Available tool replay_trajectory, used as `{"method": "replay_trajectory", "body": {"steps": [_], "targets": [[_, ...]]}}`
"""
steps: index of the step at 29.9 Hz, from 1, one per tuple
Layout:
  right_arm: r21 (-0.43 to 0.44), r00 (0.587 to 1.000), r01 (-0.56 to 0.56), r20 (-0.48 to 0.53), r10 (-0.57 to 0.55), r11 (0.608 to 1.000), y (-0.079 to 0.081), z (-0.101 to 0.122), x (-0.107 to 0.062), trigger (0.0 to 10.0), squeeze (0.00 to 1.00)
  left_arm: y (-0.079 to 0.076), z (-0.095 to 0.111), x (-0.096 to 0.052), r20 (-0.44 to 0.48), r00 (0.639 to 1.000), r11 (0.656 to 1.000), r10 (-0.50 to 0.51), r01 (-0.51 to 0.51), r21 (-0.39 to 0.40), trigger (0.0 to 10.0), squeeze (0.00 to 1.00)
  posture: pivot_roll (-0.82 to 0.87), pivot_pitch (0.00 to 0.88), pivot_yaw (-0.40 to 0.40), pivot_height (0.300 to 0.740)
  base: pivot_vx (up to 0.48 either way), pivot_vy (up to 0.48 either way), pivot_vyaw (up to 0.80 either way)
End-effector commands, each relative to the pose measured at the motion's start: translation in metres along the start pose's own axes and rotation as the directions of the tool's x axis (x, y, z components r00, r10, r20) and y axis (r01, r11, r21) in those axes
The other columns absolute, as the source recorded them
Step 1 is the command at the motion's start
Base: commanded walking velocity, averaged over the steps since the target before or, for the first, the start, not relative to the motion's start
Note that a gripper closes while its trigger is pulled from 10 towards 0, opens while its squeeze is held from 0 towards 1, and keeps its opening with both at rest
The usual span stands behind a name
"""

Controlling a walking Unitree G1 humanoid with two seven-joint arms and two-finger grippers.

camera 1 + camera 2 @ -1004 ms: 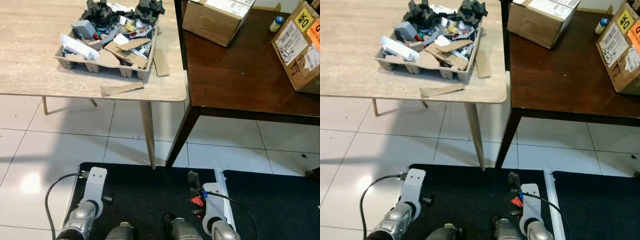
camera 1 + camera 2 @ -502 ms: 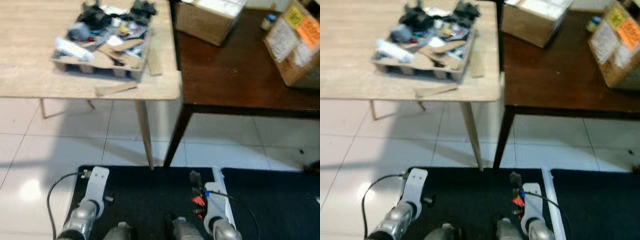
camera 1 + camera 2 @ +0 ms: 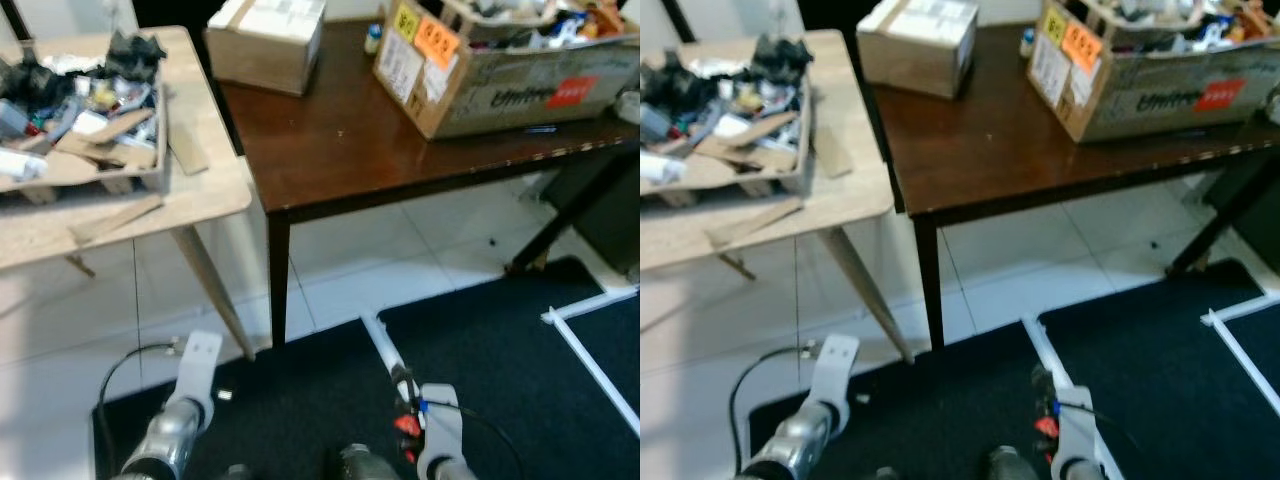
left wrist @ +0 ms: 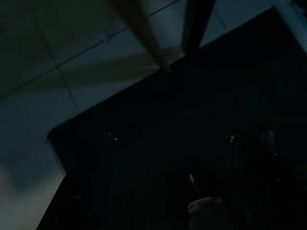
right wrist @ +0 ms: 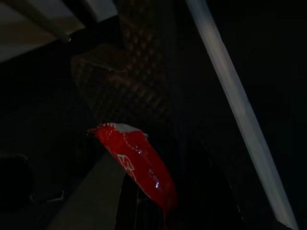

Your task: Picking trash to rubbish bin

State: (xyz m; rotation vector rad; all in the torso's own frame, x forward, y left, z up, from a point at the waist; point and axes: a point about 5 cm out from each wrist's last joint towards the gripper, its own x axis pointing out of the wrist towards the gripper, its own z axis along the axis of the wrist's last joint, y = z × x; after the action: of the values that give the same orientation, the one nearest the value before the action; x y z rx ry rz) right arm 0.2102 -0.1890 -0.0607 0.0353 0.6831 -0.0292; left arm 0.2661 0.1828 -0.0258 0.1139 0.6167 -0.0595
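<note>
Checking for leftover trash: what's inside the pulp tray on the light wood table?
The tray is heaped with cardboard scraps, black crumpled pieces and mixed wrappers. Its bottom and anything under the heap are covered.

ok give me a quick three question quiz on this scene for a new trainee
1. True or false: the red crinkled wrapper is held in the right gripper.
2. Multiple choice: the grey pulp tray heaped with scraps rests on
A. the dark brown wooden table
B. the light beige wooden table
C. the black floor mat
3. Fill in: the large open cardboard box with orange and yellow stickers stands on the ____ table.

Key:
1. True; the right wrist view shows it pinched between the black fingers.
2. B, the light beige wooden table.
3. Dark brown wooden table.
</note>
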Motion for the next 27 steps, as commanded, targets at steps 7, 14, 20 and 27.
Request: {"method": "replay_trajectory", "body": {"steps": [7,14,20,27], "targets": [[0.017,0.999,0.023,-0.044,-0.023,1.0,-0.006,-0.008,-0.002,10.0,0.0,-0.003,-0.011,-0.002,-0.042,0.999,0.999,-0.004,0.002,-0.042,10.0,0.0,0.01,0.174,-0.015,0.74,0.0,0.0,-0.8],[0.023,0.999,0.025,-0.042,-0.024,0.999,-0.005,-0.007,-0.002,10.0,0.0,-0.008,-0.013,-0.002,-0.046,0.998,0.999,-0.036,0.035,-0.017,10.0,0.0,0.01,0.168,-0.013,0.74,0.0,0.0,-0.8],[0.03,0.999,0.029,-0.046,-0.028,0.999,-0.006,-0.008,-0.002,10.0,0.0,-0.015,-0.013,-0.003,-0.033,0.997,0.996,-0.076,0.078,0.042,10.0,0.0,0.01,0.16,-0.011,0.74,0.0,0.0,-0.8],[0.033,0.998,0.034,-0.052,-0.033,0.999,-0.006,-0.011,-0.003,10.0,0.0,-0.017,-0.013,-0.003,-0.036,0.993,0.992,-0.11,0.112,0.056,10.0,0.0,0.0,0.159,-0.006,0.74,0.0,0.0,-0.8]]}}
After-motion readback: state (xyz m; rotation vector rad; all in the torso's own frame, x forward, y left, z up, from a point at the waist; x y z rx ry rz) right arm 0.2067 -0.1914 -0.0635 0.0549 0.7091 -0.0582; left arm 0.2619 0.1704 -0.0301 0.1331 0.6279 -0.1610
